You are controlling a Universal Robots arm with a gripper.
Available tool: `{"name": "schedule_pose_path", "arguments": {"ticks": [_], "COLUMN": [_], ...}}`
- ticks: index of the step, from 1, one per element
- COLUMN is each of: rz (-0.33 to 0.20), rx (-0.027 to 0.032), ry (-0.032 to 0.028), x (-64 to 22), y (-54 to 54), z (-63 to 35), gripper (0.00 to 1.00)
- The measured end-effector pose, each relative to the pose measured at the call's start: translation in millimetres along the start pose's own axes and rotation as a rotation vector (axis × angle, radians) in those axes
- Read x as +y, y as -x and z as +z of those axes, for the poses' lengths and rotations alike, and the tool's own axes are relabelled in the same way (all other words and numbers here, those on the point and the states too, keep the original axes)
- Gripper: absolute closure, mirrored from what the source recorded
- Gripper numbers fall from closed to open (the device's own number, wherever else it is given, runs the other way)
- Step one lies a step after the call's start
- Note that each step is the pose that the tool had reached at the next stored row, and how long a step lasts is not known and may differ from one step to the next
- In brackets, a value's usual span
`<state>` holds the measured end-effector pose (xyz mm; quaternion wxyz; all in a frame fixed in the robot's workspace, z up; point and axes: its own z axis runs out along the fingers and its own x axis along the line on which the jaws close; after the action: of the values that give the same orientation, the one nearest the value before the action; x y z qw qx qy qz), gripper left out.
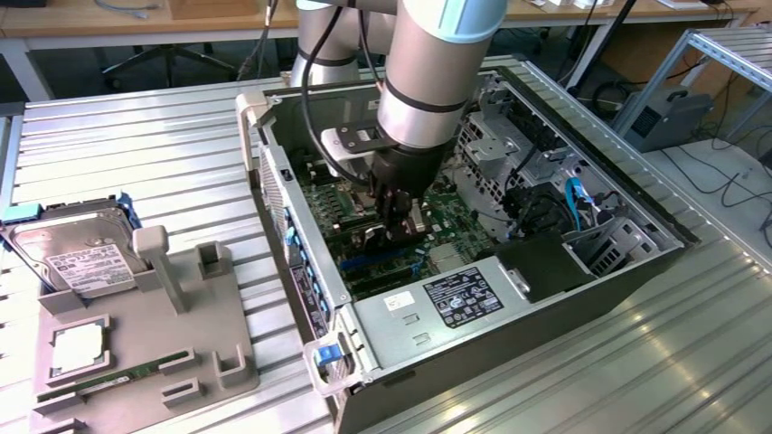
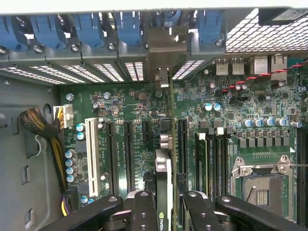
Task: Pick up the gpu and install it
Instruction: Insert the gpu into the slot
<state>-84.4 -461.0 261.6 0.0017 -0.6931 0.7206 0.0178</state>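
The black 2-fingered gripper is seen clamped on the gpu, a thin dark expansion card held edge-on, with 1 finger pressed against each flat side. In the wrist view the card's narrow silver metal bracket is seen at its far end, against the row of blue slot latches on the rear wall of the case. The card is held upright over the green motherboard, in line with the long black expansion slots; whether its lower edge is seated in a slot cannot be told. A white slot is seen just beside the black ones, and the silver processor socket frame lies on the other side of the card. In the exterior view the gripper is lowered into the open black computer case, which lies on its side on the ribbed metal table. Well apart, toward the exterior view's left, a grey parts holder carries a silver hard drive with a white label and a narrow green memory stick.
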Motion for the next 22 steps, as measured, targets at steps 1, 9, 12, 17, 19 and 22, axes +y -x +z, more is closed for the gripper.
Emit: {"name": "schedule_pose_path", "arguments": {"ticks": [1, 9, 12, 17, 19, 22], "rz": [-0.004, -0.025, -0.025, -0.025, -0.025, -0.025], "rx": [0.0002, 0.0007, 0.0007, 0.0006, 0.0006, 0.0005], "ry": [0.0002, 0.0007, 0.0007, 0.0007, 0.0007, 0.0007], "x": [0.0, -0.1, -0.1, -0.1, -0.1, -0.1], "y": [0.0, -0.1, -0.1, -0.1, -0.1, -0.1], "z": [0.5, 4.0, 4.8, 5.4, 5.4, 5.4], "gripper": [0.73, 0.73, 0.73, 0.73, 0.73, 0.73]}}
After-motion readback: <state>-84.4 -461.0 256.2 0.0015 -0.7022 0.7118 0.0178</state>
